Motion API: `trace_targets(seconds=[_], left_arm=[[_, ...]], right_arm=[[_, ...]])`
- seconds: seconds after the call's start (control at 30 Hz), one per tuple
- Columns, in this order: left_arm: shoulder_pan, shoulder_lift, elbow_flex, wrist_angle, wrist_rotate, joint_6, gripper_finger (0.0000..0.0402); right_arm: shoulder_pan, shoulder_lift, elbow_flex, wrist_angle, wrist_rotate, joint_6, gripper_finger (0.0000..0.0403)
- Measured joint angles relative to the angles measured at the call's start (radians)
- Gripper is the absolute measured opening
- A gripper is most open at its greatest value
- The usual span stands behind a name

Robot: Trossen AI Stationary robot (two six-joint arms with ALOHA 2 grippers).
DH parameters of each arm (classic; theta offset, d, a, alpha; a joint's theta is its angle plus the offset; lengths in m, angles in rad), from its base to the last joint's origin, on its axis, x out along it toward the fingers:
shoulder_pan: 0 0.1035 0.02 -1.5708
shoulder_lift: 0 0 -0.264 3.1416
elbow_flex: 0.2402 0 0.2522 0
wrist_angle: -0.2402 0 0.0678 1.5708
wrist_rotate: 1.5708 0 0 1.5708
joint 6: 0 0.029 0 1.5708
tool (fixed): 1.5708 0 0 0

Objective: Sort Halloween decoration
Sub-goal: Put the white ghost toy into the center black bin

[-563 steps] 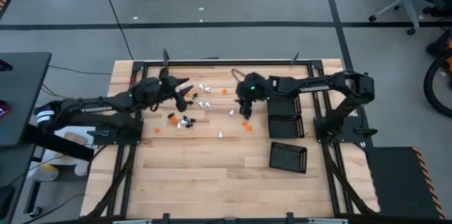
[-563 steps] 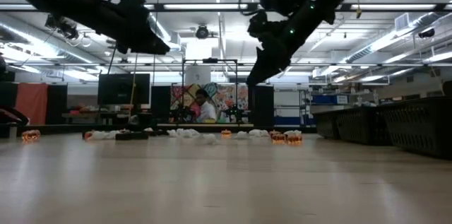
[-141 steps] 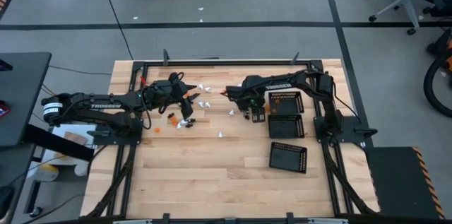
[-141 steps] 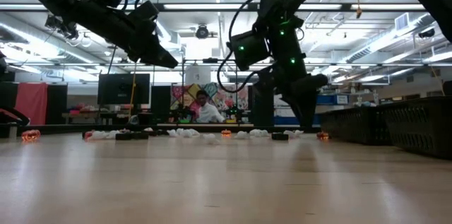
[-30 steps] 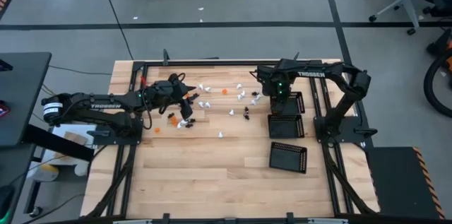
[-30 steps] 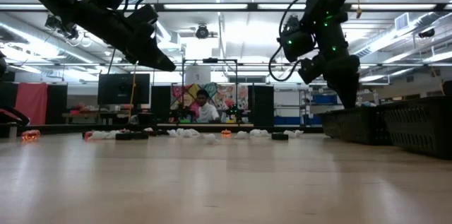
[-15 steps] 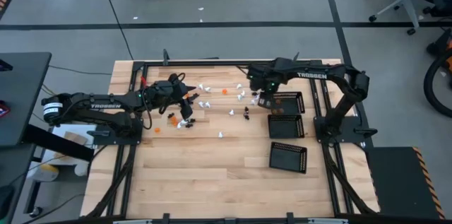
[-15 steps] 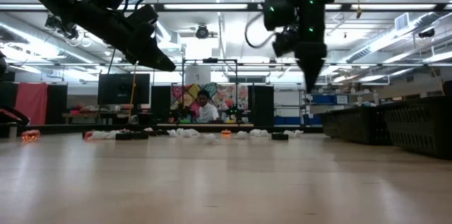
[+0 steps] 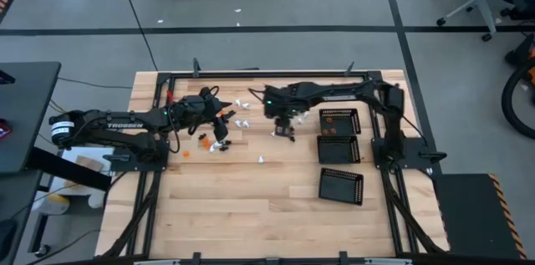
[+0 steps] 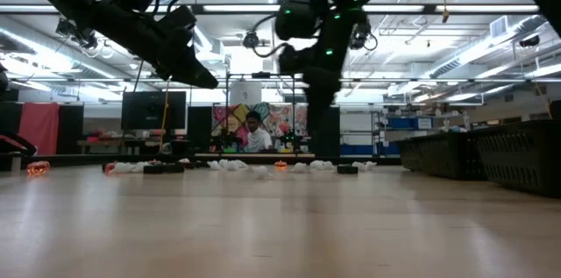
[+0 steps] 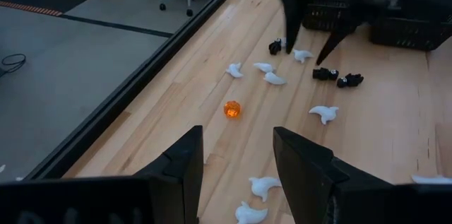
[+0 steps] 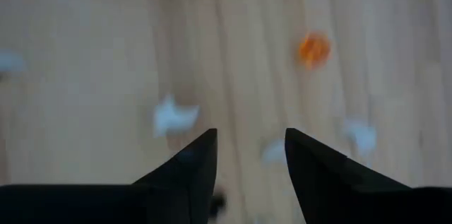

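Right wrist view shows right tool parted, empty; high view hides this; left tool parted.

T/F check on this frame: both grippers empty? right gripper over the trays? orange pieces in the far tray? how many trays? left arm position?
1. Both grippers are open and hold nothing. True: the left gripper and the right gripper show empty gaps.
2. The right gripper hangs over the trays. False: it is over the scattered pieces, beside the trays.
3. The far tray holds orange pieces. True.
4. Four black trays sit on the table. False: three, in a line.
5. The left gripper rests on the table. False: it hovers above it.
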Motion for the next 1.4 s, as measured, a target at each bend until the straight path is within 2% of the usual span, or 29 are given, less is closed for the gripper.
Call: trace_targets(seconds=[0.17,0.3,0.43,0.63,0.97,1.2,1.4], left_arm=[[0.0,0.0,0.0,-0.008,0.0,-0.004,0.0157],[0.0,0.0,0.0,-0.069,0.036,-0.014,0.0157],[0.0,0.0,0.0,-0.11,0.098,-0.087,0.0157],[0.0,0.0,0.0,-0.106,0.099,-0.218,0.0157],[-0.028,0.0,0.0,-0.129,0.1,-0.209,0.0157],[-0.039,0.0,0.0,-0.13,0.1,-0.202,0.0157],[-0.039,0.0,0.0,-0.137,0.1,-0.202,0.0157]], right_arm=[[-0.026,0.097,0.09,0.076,0.004,-0.005,0.0183],[-0.032,0.131,0.106,0.07,-0.059,0.028,0.0199],[0.008,0.125,0.084,0.066,-0.09,0.019,0.0211],[0.047,0.124,0.016,0.098,-0.099,-0.003,0.0213],[0.053,0.112,-0.111,0.234,-0.091,0.009,0.0213],[0.053,0.112,-0.112,0.226,-0.093,-0.001,0.0213],[0.053,0.099,-0.111,0.144,-0.094,-0.033,0.0213]])
